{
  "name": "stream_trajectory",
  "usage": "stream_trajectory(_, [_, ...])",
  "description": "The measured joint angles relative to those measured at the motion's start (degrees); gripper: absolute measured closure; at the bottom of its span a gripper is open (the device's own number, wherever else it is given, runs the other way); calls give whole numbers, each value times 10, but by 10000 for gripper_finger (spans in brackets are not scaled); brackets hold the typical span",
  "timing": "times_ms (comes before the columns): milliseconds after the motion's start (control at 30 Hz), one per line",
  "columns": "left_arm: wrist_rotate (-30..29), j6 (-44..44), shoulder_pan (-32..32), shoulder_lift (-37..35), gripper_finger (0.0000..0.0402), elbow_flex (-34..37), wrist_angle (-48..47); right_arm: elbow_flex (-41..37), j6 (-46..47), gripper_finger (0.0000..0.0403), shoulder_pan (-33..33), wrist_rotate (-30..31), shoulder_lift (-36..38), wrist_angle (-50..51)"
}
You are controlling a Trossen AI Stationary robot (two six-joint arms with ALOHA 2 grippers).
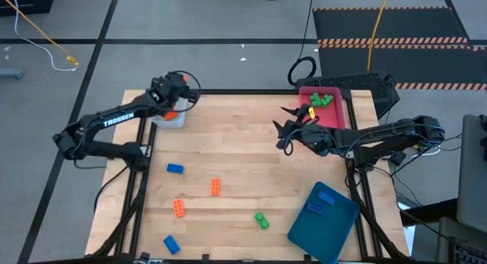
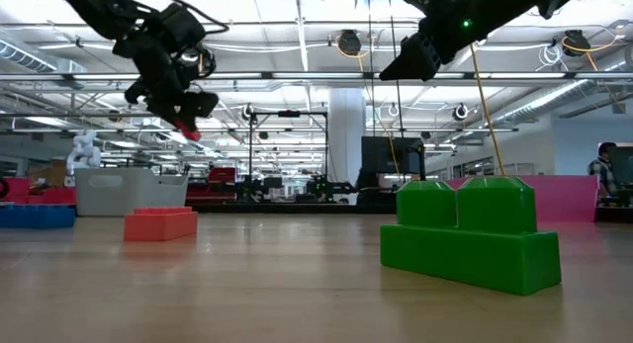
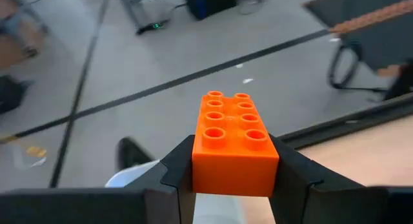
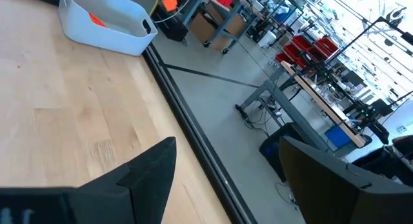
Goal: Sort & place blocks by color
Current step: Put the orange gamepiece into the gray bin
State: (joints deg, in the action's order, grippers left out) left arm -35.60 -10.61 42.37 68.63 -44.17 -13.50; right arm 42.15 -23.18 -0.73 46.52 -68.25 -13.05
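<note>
High view: the left gripper hangs at the upper left of the frame, directly over the pale tray at the table's far-left corner. Left wrist view: its fingers pinch an orange block by the two long sides, so the block's long axis runs straight ahead between the jaws, studs up. The pale tray rim shows just beneath the block, so the coming release likely turns on a short drop straight down, not a sideways reach.

The right gripper waits, jaws spread and empty, just left of the pink tray, which holds green blocks. Loose blocks lie across the lower half of the frame: blue, orange, green. The blue and orange ones lie nearer the left arm.
</note>
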Motion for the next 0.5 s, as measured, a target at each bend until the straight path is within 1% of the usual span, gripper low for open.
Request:
stream_trajectory(167, [-9,-25,22,4,262,11,-23,0,0,133,-1,0,0,-4])
stream_trajectory(233, [-8,-38,32,6,262,11,-46,0,0,133,-1,0,0,-4])
stream_trajectory(333, [13,-61,45,6,261,11,-78,0,0,133,-1,0,0,-4])
stream_trajectory(433, [26,-80,48,12,252,11,-113,0,-14,133,0,0,0,-19])
stream_trajectory(500, [27,-82,45,15,243,20,-111,0,-29,133,0,0,0,-40])
